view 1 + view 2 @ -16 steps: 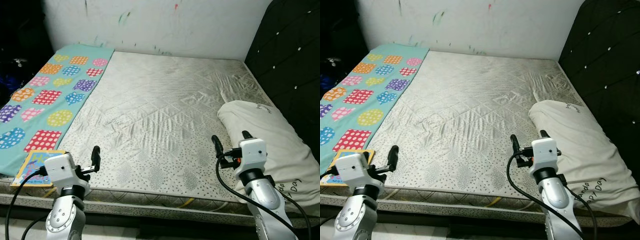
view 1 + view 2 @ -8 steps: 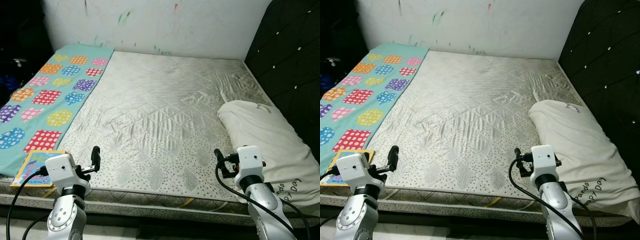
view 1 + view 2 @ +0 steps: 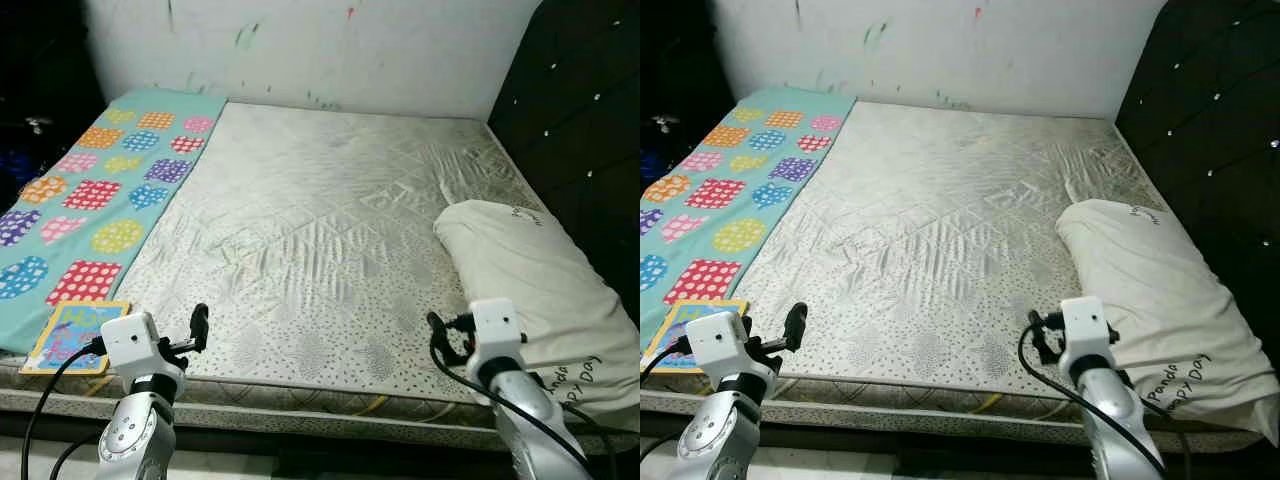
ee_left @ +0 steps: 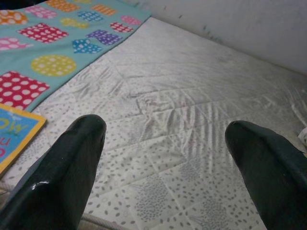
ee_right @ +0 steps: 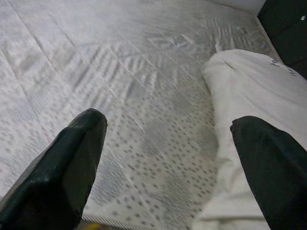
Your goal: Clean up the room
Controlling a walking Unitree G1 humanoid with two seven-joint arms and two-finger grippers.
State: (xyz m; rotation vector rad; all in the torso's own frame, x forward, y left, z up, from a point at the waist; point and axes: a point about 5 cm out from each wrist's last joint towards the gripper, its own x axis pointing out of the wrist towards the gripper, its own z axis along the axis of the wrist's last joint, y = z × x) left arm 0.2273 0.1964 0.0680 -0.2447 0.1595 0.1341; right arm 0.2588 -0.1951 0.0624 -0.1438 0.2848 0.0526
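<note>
Change: right gripper lower and nearer the bed's front edge than 1 s ago, off the pillow's flank; left gripper barely shifted, a little lower.
Meaning: likely a withdrawal after placing or straightening the pillow; nothing carried, next pick undecided.
Fingers: both pairs spread wide, empty, hovering over the mattress near its front edge.
Pillow: white, plump, long, soft cotton with small print, lying on the mattress's right side beside the headboard.
Book: flat, glossy, bright cover, at the left front corner on the blanket, just beside the left arm; probably the remaining clutter.
Blanket: teal, thin, patterned with dotted patches, spread flat.
Mattress: pale quilted fabric, wrinkled, speckled.
Headboard: dark, tufted, studded.
</note>
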